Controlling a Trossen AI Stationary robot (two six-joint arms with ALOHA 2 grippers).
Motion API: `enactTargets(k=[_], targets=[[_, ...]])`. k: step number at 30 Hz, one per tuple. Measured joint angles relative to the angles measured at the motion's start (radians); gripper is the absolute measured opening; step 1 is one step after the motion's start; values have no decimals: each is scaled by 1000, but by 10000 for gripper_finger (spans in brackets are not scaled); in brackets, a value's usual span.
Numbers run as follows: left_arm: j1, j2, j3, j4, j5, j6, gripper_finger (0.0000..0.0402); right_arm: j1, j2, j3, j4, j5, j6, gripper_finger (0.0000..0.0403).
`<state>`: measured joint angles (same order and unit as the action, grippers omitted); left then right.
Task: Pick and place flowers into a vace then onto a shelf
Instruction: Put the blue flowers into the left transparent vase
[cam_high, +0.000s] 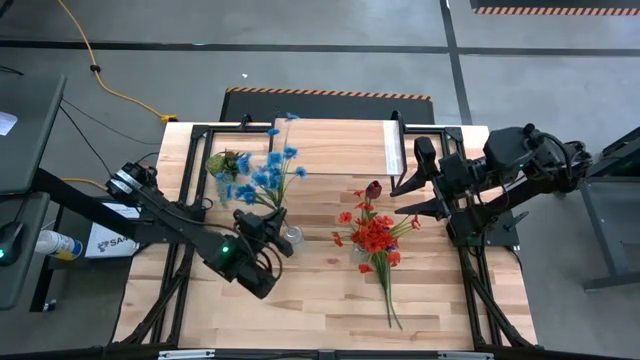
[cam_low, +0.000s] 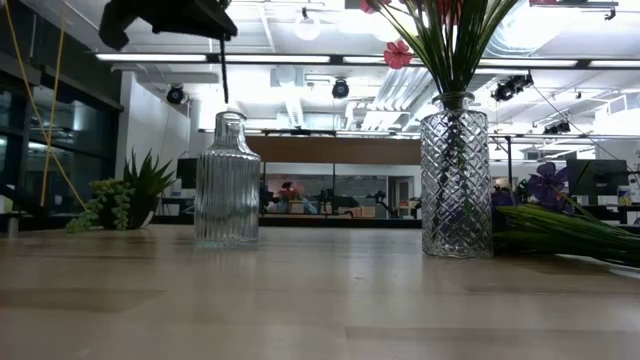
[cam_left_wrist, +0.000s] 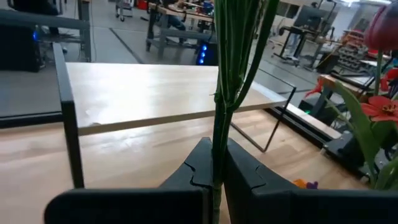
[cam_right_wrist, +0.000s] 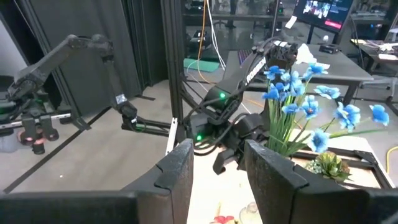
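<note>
Left pincer is clamped on blue flowers' stems; right pincer stands part-open, empty. No legible labels.

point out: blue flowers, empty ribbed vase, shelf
blue flowers (cam_high: 262, 176), high view, on the cluster of blue blooms.
empty ribbed vase (cam_low: 227, 190), low view, on the middle of its glass body.
shelf (cam_left_wrist: 143, 90), left wrist view, on the bare top of the light-wood board.
</note>
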<state>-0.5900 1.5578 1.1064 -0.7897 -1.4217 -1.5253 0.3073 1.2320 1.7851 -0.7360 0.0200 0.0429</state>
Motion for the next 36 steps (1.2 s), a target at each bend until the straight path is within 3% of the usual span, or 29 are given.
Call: enactTargets(k=[17,27,36], targets=[[21,47,-79,46,-23,-154,48,0,0,0,-53,0,-17,135],[21,47,-79,178,46,30,48,0,0,0,-54,55,-42,135],[21,47,-79,172,108,36,48,0,0,0,-54,55,-51,135]])
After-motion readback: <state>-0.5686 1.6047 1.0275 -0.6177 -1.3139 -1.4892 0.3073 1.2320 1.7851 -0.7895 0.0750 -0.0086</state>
